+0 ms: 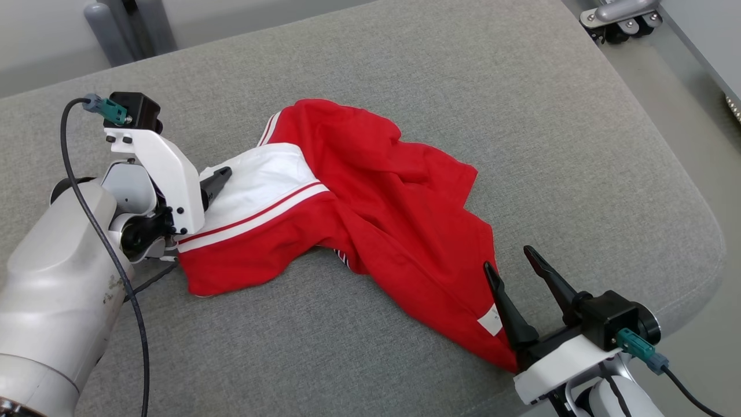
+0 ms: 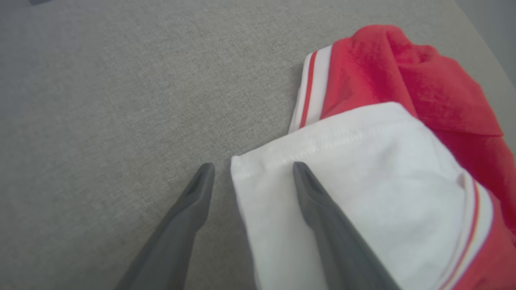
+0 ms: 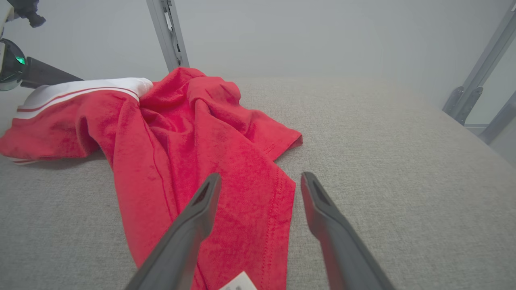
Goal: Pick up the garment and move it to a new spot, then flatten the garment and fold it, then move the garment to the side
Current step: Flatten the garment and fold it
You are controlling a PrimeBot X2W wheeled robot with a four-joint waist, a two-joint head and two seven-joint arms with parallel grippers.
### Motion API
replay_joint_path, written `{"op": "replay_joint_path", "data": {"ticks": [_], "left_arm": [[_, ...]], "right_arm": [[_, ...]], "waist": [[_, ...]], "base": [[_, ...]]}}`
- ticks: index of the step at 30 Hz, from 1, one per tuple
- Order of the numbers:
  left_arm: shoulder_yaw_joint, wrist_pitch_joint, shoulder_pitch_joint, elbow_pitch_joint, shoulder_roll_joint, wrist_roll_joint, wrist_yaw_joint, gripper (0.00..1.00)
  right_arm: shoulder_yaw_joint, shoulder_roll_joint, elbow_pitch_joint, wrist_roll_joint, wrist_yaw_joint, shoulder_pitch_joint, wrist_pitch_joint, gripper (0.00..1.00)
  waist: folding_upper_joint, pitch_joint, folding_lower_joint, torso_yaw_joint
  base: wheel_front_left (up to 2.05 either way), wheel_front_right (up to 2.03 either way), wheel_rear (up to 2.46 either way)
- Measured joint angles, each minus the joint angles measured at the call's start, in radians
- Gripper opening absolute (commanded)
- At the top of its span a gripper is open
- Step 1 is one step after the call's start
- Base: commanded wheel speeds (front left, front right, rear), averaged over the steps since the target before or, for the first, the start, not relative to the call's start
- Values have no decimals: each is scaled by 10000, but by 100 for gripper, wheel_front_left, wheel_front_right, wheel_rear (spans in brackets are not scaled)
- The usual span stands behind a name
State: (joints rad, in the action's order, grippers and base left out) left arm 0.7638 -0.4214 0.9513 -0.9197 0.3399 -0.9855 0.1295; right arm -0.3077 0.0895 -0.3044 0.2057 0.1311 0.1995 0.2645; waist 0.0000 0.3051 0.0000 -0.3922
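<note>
Straddling the white hem of the garment [image 1: 393, 202], the left hand [image 2: 253, 165] stands wide open; the right hand [image 1: 509, 258], equally wide, straddles its red edge, clamping nothing.

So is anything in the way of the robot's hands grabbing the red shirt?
No, nothing visible. The left hand is open over the shirt at its white corner, the right hand open over its red hem.

grey fabric cushion [image 1: 405, 69], crumpled red and white garment [image 1: 376, 202] lying on it
</note>
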Motion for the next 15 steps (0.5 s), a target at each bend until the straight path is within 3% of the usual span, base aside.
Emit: {"op": "replay_joint_path", "data": {"ticks": [15], "left_arm": [[535,470,493,-1567,-443,420,-12,100]], "right_arm": [[-253,4,-132,153,0,9,-2,100]], "waist": [[0,45,0,-210]], "base": [[0,0,0]]}}
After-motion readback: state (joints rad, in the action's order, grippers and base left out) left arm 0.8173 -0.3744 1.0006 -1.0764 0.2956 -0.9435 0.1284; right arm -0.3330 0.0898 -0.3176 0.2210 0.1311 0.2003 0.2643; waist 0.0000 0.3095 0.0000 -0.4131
